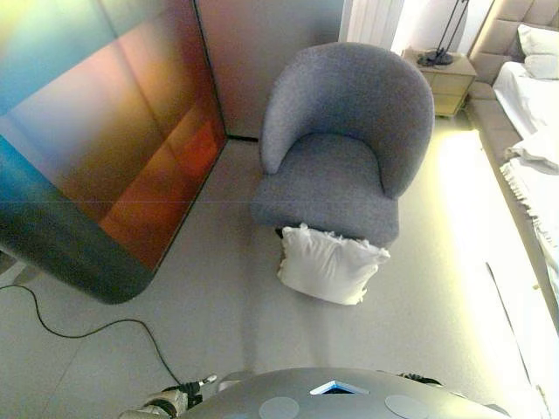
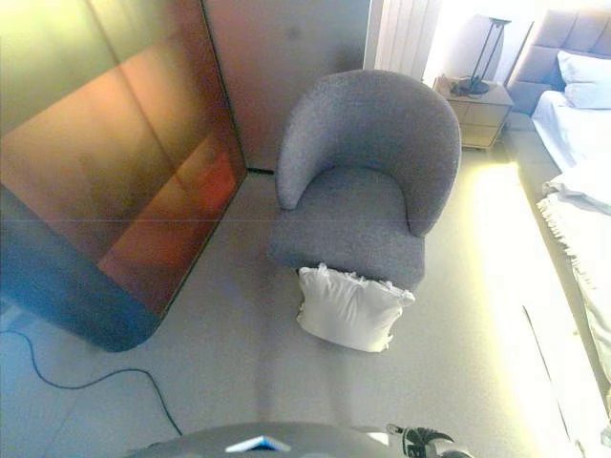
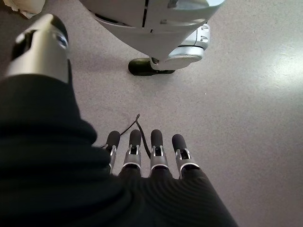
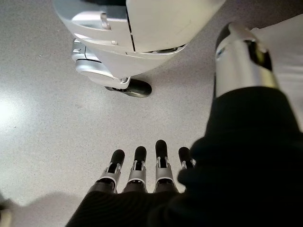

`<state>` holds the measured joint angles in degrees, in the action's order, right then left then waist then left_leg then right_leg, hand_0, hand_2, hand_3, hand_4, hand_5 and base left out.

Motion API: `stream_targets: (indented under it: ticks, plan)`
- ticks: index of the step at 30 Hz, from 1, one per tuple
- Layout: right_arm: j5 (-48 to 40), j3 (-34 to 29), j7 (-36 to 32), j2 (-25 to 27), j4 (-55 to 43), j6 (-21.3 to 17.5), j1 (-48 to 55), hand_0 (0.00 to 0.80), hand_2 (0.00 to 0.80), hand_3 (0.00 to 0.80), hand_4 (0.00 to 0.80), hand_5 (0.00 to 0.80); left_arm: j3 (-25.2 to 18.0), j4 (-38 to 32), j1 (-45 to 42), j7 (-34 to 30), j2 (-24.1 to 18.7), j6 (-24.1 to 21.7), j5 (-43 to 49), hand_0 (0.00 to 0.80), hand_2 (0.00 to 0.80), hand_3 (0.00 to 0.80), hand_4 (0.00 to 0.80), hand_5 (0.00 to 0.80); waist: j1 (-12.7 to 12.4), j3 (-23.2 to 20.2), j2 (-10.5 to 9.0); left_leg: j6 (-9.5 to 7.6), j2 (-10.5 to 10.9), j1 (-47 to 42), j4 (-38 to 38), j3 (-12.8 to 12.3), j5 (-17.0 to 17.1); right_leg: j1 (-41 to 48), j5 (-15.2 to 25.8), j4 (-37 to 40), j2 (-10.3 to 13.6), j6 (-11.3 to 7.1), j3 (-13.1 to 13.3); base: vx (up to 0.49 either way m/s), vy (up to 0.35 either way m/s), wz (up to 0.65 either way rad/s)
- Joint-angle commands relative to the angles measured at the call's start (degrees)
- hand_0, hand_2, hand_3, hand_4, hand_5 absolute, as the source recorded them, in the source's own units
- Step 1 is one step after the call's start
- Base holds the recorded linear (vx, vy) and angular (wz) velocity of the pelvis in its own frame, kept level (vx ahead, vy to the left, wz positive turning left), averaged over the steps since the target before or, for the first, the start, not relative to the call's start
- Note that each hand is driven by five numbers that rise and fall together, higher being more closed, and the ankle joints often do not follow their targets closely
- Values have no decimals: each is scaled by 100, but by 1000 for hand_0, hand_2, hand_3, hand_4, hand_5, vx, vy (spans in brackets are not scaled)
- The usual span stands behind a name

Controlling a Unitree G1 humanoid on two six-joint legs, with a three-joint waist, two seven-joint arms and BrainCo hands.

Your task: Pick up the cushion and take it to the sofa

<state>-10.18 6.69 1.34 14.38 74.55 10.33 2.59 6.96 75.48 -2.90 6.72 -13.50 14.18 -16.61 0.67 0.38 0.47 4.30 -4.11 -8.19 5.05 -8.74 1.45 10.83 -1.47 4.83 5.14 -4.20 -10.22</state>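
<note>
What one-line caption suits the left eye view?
White cushion lies on the floor against the front of a grey armchair.

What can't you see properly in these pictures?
- Cushion: its back edge leans on the armchair, so the side against the seat front is hidden in both eye views.
- Bed: cut off by the right edge of the eye views.
- Lamp on the nightstand: its top runs past the upper edge.
- Left robot hand and right robot hand: palms hidden under their dark covers in the wrist views.
</note>
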Motion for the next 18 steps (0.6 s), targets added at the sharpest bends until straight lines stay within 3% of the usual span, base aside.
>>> stream_targets:
  ticks: [1,18]
  plan:
    - [68,116,38,9,368,-53,-378,0,0,0,0,0,-140,360,319,54,10,-54,57,0,0,0,0,0,-24,247,-201,-284,128,-155,-5,51,-667,-235,6,17,64,-116,222,0,0,0]
    - [90,156,62,-10,355,-16,-397,0,0,0,0,0,-97,355,348,-26,26,-38,3,0,0,0,0,0,-20,271,-213,-300,131,-183,-5,28,-695,-206,-4,17,77,-122,231,0,0,0]
